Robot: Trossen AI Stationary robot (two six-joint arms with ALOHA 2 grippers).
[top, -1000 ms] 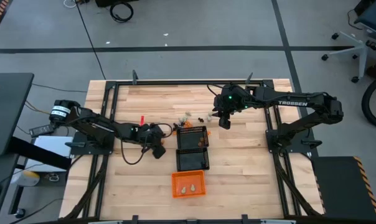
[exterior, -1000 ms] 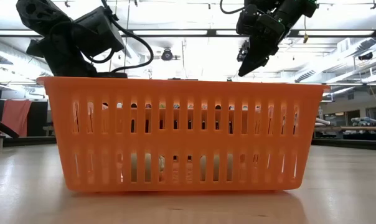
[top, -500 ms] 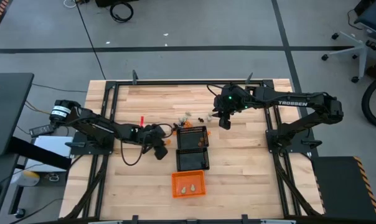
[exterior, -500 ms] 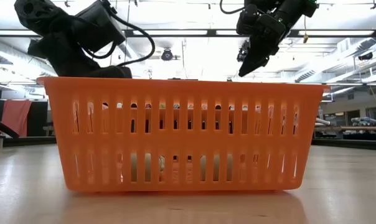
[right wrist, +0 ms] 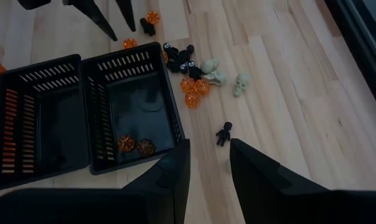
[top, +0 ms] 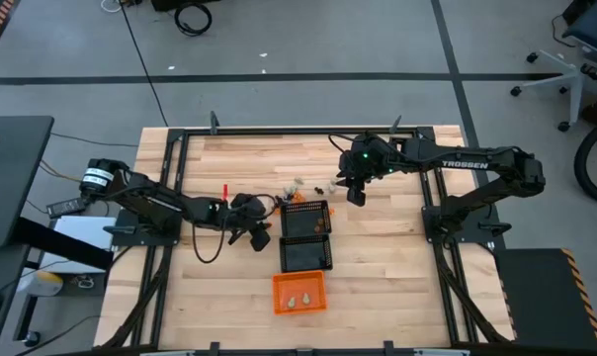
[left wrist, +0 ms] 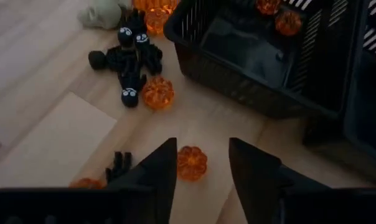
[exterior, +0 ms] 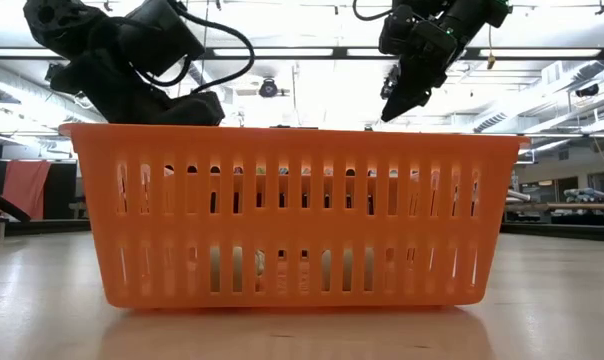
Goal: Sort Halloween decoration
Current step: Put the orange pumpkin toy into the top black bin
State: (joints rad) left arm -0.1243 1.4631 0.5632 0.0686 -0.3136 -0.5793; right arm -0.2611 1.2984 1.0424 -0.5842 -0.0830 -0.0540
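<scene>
The Halloween decoration lies loose on the wood. An orange pumpkin (left wrist: 192,163) rests on the table between the fingertips of my open left gripper (left wrist: 200,165), untouched as far as I can see. Black skeletons (left wrist: 129,62), another pumpkin (left wrist: 157,93) and a cream skull (left wrist: 104,12) lie beyond it. My left gripper (top: 257,237) is low, just left of the far black basket (top: 285,220), which holds two pumpkins (right wrist: 135,146). My right gripper (top: 356,195) hangs open and empty above the table's far right part, over skulls (right wrist: 216,71) and a black figure (right wrist: 223,134).
A second black basket (top: 305,255) stands nearer, touching the first. An orange basket (top: 298,276) with two cream pieces stands at the near edge and fills the low view (exterior: 292,215). A dark frame (top: 185,158) borders the table. Bare wood lies to the right of the baskets.
My left hand has tipped at the wrist and shifted slightly toward the black baskets. My right gripper has kept still.
</scene>
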